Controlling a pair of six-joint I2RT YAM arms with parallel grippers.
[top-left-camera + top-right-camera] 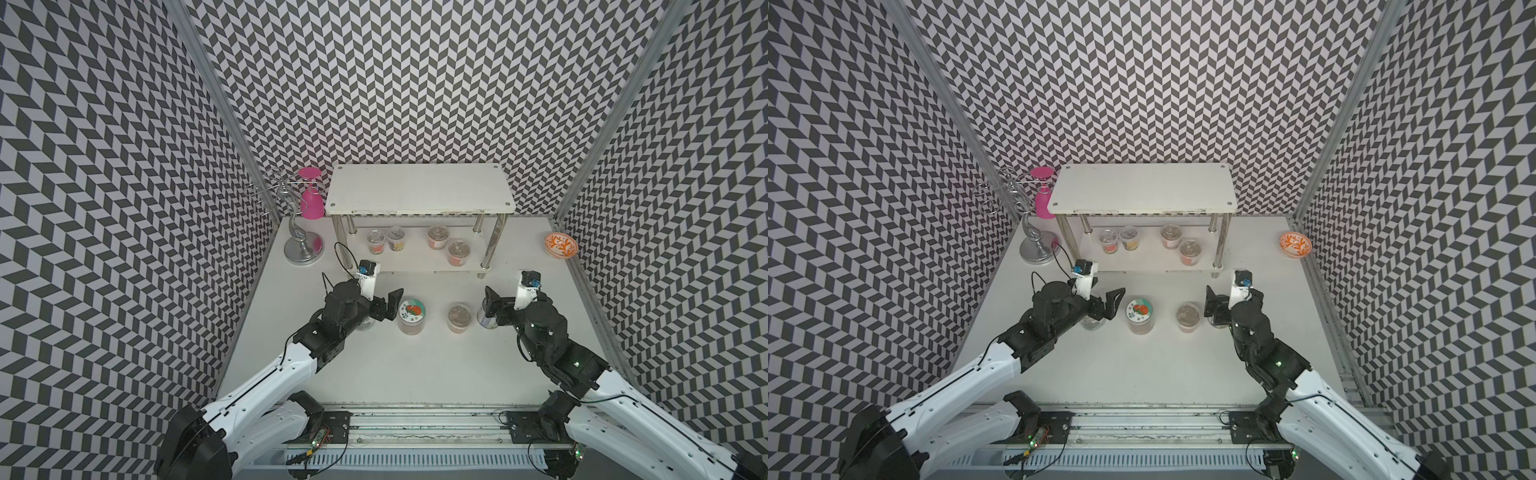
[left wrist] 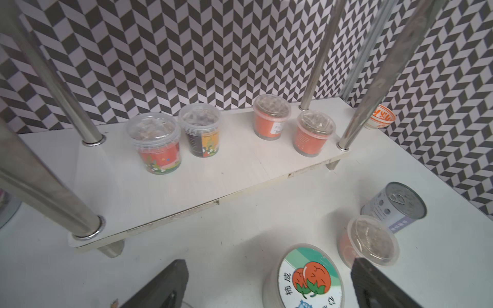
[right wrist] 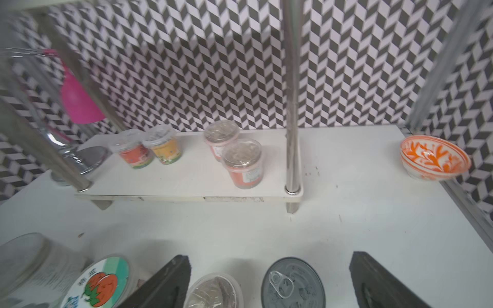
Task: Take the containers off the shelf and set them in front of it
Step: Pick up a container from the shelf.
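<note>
In front of the shelf (image 1: 419, 189), in both top views, four containers stand in a loose row on the white table (image 1: 415, 374): a clear jar (image 1: 366, 324) mostly under the left gripper (image 1: 388, 305), a persimmon-lid jar (image 1: 411, 316), a foil-topped cup (image 1: 459, 318), and a tin can (image 1: 483, 321) half hidden by the right gripper (image 1: 494, 307). Four more cups (image 1: 437, 236) sit on the lower tier (image 1: 415, 264), and the flat top board is bare. A strip of open table separates the row from the shelf's front edge, with a wider bare stretch nearer the arm bases. A wire stand (image 1: 297, 237) and a pink goblet (image 1: 311, 199) crowd the shelf's left end. A patterned bowl (image 1: 561, 246) sits by the right wall.

In the left wrist view, the left gripper's dark, ribbed fingers (image 2: 160, 288) are spread wide and hold nothing. The jar's round printed lid lies between them, close to one. Smooth chrome tube legs (image 2: 316, 66) frame the tier, whose front edge is chipped. The cups stand in two pairs with a gap between.

In the right wrist view, the right gripper's jaws are also spread. The tin can, grey-lidded with a pull tab, stands between them with room on both sides. The crinkled-foil cup is just beside one finger
</note>
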